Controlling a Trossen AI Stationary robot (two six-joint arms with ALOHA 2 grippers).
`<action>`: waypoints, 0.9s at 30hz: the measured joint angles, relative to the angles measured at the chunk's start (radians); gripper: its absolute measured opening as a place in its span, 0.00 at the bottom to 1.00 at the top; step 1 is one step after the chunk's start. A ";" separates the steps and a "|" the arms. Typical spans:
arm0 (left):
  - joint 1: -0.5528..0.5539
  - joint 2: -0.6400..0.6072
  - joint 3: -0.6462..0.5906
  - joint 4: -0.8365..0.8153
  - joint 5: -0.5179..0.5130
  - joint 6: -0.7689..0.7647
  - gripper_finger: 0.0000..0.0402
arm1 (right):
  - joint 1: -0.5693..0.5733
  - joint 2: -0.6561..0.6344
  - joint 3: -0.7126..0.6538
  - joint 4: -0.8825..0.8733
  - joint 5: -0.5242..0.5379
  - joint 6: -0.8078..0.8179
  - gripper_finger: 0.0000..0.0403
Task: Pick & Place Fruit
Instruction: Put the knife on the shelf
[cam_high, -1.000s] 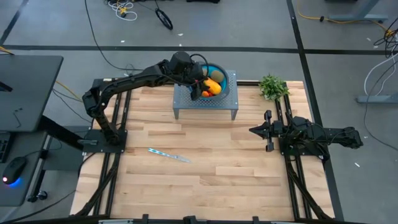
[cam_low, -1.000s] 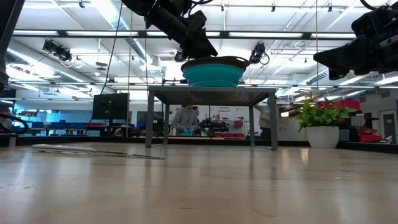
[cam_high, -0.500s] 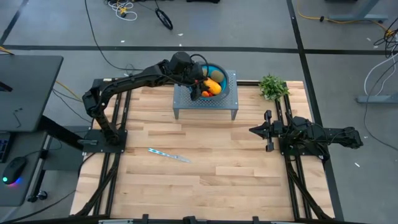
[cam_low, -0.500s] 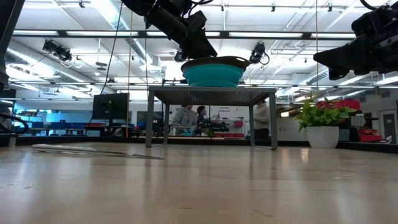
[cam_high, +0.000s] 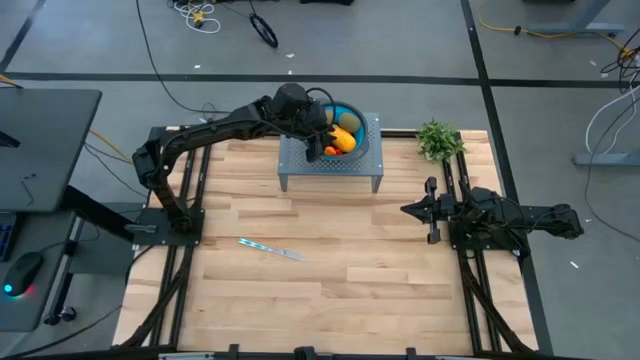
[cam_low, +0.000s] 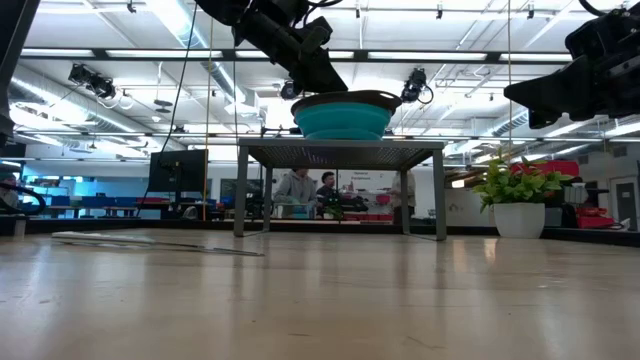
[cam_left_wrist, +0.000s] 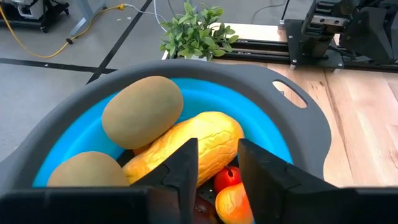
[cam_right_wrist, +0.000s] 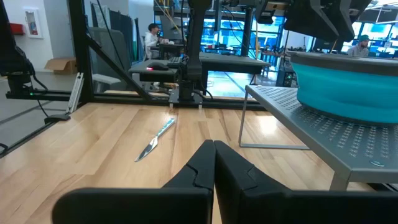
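Observation:
A blue bowl with a grey rim stands on a grey perforated stand at the table's far side. It holds two brown-green kiwis, a long yellow-orange fruit and small red-orange fruits. My left gripper reaches down into the bowl from the left. Its fingers are slightly apart, on either side of a small red fruit and the yellow fruit's near end. My right gripper waits shut at the table's right side. My left gripper slants down into the bowl, one finger on each side of the small red fruit. Whether the fingers touch it or the yellow fruit, I cannot tell.
A potted green plant stands at the far right corner, beside the stand. A slim silvery-blue knife lies on the wood left of centre. People move about in the room behind the table.

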 joint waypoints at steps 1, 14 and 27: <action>0.000 0.000 0.000 0.000 0.000 0.000 0.29 | 0.000 0.000 0.000 0.000 0.000 0.000 0.02; 0.000 0.000 0.000 0.000 -0.004 0.000 0.15 | 0.000 0.000 0.000 0.000 0.000 0.000 0.02; 0.000 0.000 0.000 0.000 -0.004 -0.012 0.06 | 0.000 0.000 0.000 0.000 0.000 0.000 0.02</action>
